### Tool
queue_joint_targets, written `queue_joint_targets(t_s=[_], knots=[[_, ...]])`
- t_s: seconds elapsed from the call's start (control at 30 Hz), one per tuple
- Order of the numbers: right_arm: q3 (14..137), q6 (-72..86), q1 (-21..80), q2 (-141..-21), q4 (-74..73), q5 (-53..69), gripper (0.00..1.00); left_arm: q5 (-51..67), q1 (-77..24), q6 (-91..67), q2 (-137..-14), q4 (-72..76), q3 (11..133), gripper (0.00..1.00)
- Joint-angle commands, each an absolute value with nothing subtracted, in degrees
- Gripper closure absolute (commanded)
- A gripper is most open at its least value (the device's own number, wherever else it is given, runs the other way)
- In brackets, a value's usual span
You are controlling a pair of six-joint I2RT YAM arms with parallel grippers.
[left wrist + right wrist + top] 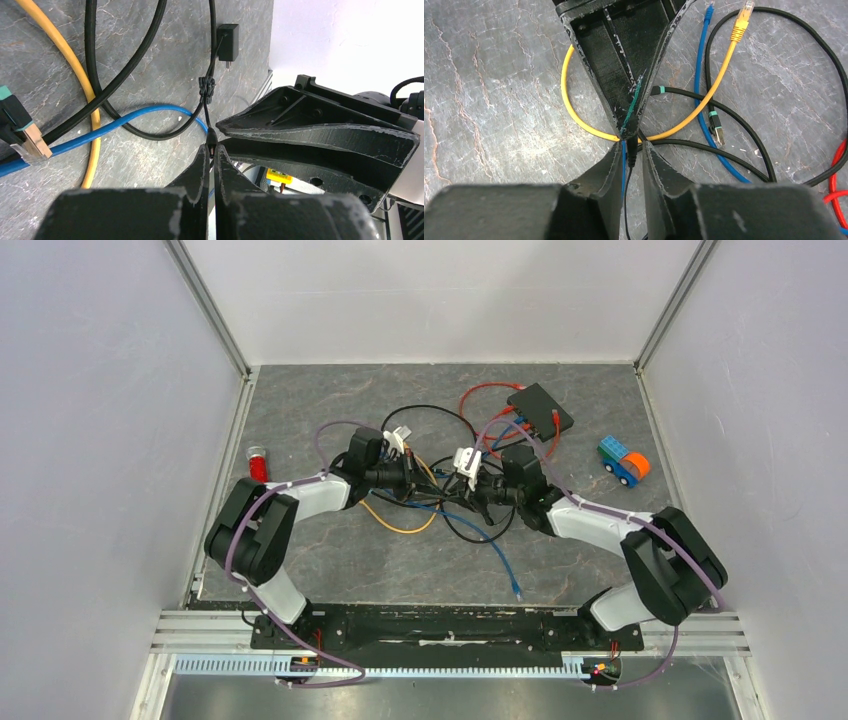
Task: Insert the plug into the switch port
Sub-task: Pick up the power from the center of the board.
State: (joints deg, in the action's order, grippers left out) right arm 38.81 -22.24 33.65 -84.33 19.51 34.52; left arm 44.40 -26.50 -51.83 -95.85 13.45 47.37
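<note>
Left gripper point(211, 153): jaws pressed together on one end of the small black plug point(211, 136), up above the cables. It clears the tabletop point(330, 560).
Right gripper point(631, 150): nose to nose with the left one. Its jaws are a little apart and the plug's body runs between them with a sliver of gap on each side, so I would not call this a grip.
Plug location: mid-tabletop, between the two grippers' tips, well apart from the switch point(541, 408) at the far right.
Lead: a thin black lead point(205, 107) runs from the plug through a tied knot to a black adapter point(228, 41) lying flat.
Handling: probably very light and hard-shelled, and small enough to twist or slip in a pinch. The lead looks limp, so it will trail behind.
Where to hold: on the moulded body behind the front end, not on the lead, leaving the nose free to enter the port.
Surroundings: a yellow cable point(569, 100), a blue cable point(698, 75) and a thicker black cable point(90, 60) loop underneath. A red cable point(485, 388) lies by the switch.
Step judged: looks like a handover or regrip.
Risk: the trailing lead could snag in the tangle on the way to the switch.
</note>
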Motion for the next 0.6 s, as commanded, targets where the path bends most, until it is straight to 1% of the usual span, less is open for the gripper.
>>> queue_joint_targets(t_s=[0.0, 0.07, 0.23, 0.4, 0.57], knots=[[37.05, -24.32, 33.84, -81.02, 23.07, 33.78, 0.75, 46.37, -26.72, -53.53, -95.65, 15.25, 46.91, 0.98], [36.17, -25.75, 33.88, -80.71, 22.53, 33.46, 0.75, 46.15, -26.72, -53.56, -94.98, 15.28, 46.54, 0.98], [35.93, -26.37, 33.75, -81.55, 22.29, 32.77, 0.76, 46.09, -26.72, -53.60, -94.17, 15.37, 45.81, 0.98], [36.32, -25.86, 33.75, -82.89, 23.16, 34.50, 0.75, 45.90, -26.73, -53.70, -93.31, 15.48, 45.35, 0.98], [38.20, -26.60, 33.76, -85.12, 19.96, 37.75, 0.73, 45.47, -26.72, -54.37, -92.95, 16.13, 45.35, 0.98]])
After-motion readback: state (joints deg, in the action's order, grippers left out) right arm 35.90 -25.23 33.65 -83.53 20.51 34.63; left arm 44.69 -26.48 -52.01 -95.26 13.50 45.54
